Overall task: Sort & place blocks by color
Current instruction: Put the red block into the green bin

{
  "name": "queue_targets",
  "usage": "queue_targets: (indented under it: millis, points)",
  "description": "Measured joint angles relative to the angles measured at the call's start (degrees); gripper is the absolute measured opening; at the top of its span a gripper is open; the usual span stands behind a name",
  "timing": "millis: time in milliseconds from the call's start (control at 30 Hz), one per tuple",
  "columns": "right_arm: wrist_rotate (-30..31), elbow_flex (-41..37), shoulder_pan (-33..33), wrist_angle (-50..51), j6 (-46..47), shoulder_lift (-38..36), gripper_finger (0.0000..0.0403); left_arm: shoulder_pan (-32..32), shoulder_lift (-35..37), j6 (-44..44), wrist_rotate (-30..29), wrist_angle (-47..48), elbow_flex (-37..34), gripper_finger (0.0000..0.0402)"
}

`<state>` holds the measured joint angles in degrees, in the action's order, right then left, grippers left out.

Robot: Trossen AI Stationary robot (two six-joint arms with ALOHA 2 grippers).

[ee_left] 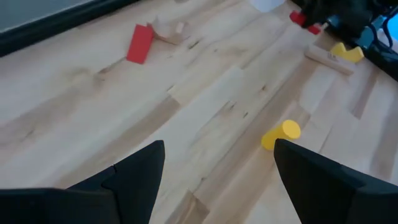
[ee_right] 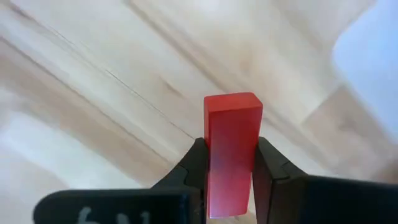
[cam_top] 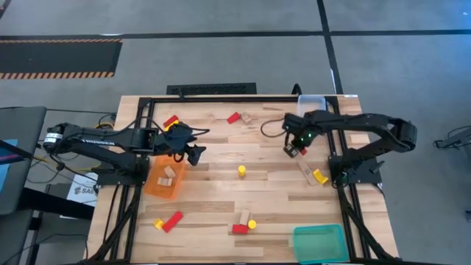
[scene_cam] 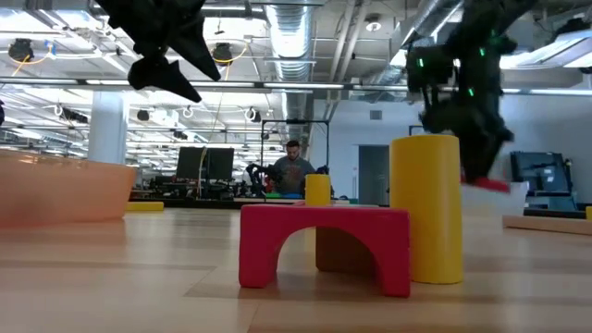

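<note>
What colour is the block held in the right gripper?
Red. The block shows best in the right wrist view, clamped in the right gripper.

In the low view a wooden block hides behind the red arch; the orange tray is cut off at left.

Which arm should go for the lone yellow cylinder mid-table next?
Left. The left gripper is open and empty, with the yellow cylinder lying ahead of its fingers. The right gripper is shut on a red block it must first set down.
</note>
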<state>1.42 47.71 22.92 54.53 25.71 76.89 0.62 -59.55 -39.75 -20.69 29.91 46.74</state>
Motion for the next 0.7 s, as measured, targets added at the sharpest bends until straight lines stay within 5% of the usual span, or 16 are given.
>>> queue_targets:
  millis: [167, 300, 700]
  points:
    - [-4.33, 9.61, -7.5, 3.84, 6.76, -2.96, 0.0071, 1.65, -0.07, 1.23, 1.17, -0.2, 0.0, 0.029]
    - [-5.88, 12.34, -19.56, 4.87, 18.44, -4.86, 0.0071, 5.98, -0.45, 1.79, 0.38, 0.29, -0.04, 0.029]
    - [-7.82, 12.45, -64.2, -6.44, 74.66, 2.78, 0.0071, 17.02, -0.46, 2.02, -6.95, 0.22, -0.04, 0.029]
